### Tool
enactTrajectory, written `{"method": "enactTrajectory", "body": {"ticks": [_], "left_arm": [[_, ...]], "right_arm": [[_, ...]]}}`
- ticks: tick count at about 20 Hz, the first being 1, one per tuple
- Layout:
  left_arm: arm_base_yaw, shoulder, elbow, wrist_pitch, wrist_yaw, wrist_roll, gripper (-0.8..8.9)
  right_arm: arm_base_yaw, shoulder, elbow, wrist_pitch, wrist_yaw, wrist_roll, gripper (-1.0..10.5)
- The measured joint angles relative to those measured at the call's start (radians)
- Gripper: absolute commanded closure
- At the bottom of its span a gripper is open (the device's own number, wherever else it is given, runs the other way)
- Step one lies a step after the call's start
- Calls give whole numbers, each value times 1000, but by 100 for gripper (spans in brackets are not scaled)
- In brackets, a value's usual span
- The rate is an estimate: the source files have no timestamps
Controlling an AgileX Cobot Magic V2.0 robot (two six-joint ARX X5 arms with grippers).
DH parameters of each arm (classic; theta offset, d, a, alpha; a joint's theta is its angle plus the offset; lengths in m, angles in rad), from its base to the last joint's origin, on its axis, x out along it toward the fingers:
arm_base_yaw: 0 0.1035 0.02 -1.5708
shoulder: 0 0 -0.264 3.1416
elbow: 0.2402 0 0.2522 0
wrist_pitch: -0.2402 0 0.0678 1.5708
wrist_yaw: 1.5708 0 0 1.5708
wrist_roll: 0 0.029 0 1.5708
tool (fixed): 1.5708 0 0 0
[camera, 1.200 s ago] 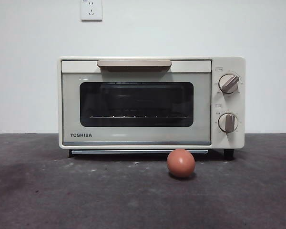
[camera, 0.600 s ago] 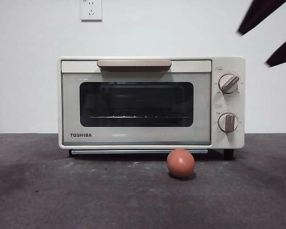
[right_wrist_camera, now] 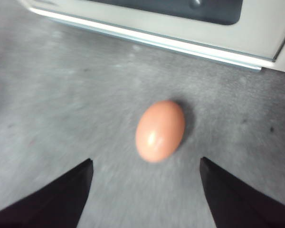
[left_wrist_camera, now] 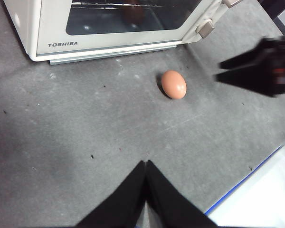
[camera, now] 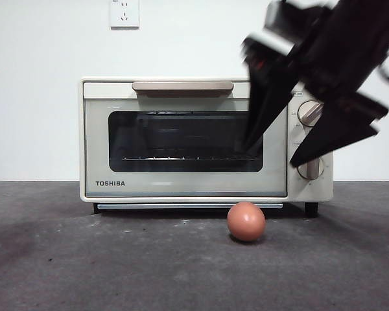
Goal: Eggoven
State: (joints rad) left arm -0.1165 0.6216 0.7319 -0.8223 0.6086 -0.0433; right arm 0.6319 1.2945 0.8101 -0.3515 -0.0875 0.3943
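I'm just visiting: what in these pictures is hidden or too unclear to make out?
- Front view: the right gripper, blurred, covers part of the oven window and part of the upper knob.
- Knob markings: too small to read.
- Oven interior: dark glass shows only a rack.
- Right wrist view: the egg is blurred and the oven is cut off by the edge.
- Left wrist view: the left gripper is far from the egg; the oven's top is cut off.

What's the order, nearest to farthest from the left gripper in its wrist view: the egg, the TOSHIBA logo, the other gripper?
From the left gripper:
1. Egg, on the mat before the oven.
2. TOSHIBA logo and right gripper, on opposite sides: too close to call.
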Motion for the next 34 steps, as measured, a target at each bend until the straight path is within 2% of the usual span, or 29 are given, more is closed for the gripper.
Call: {"method": "enactTrajectory", "body": {"ticks": [9, 18, 20, 23, 27, 34], "left_arm": [[0, 0, 0, 0, 0, 0, 806], [0, 0, 0, 4, 0, 0, 806], [0, 0, 0, 12, 0, 0, 806], [0, 0, 0, 21, 0, 0, 806], [0, 0, 0, 23, 0, 0, 806], [0, 40, 0, 69, 0, -1, 806]], "right_arm": [[2, 303, 174, 7, 11, 6, 586], [8, 430, 184, 19, 17, 7, 592], [11, 436, 187, 21, 32, 7, 633], [9, 439, 187, 16, 39, 7, 796], [10, 439, 189, 12, 39, 7, 946], [13, 402, 188, -15, 30, -1, 944]]}}
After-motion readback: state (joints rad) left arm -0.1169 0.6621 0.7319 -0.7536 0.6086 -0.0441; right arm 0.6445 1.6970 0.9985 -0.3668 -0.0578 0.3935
